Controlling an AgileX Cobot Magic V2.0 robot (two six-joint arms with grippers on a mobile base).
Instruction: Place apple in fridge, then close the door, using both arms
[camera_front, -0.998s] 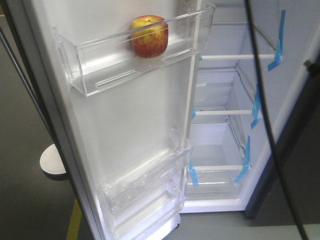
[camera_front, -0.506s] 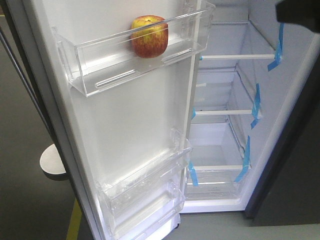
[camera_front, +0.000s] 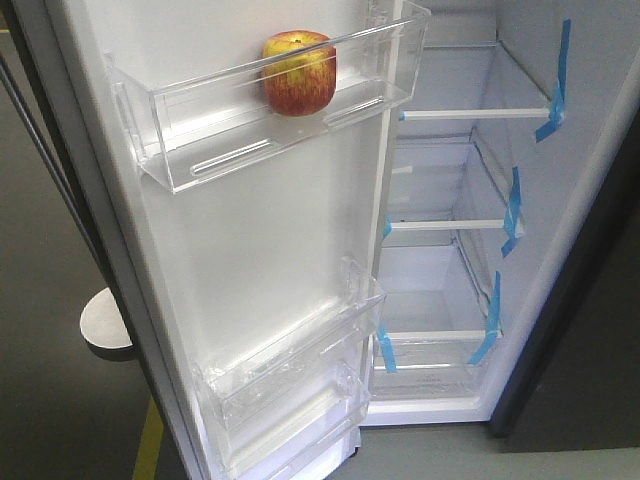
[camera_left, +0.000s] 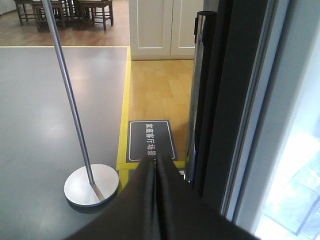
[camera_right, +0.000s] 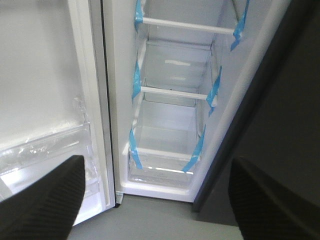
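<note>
The red and yellow apple (camera_front: 299, 73) sits in the top clear bin (camera_front: 200, 140) of the open door (camera_front: 260, 250), whose white inside faces me. Beside it the fridge (camera_front: 450, 250) shows its white interior, glass shelves and blue tape strips. Neither gripper shows in the front view. In the left wrist view my left gripper (camera_left: 155, 161) is shut with nothing in it, just left of the door's dark outer edge (camera_left: 220, 100). In the right wrist view my right gripper (camera_right: 156, 172) is open, facing the low fridge shelves (camera_right: 170, 95), and holds nothing.
A metal pole (camera_left: 67, 95) on a round base (camera_left: 91, 185) stands on the grey floor left of the door. Yellow floor tape (camera_left: 123, 125) and a dark floor sign (camera_left: 150, 141) lie beyond. The fridge's other dark grey door (camera_front: 590, 330) is at the right.
A dark arm part and cable that crossed the right side of the front view have moved out of sight. The apple and door have not moved.
</note>
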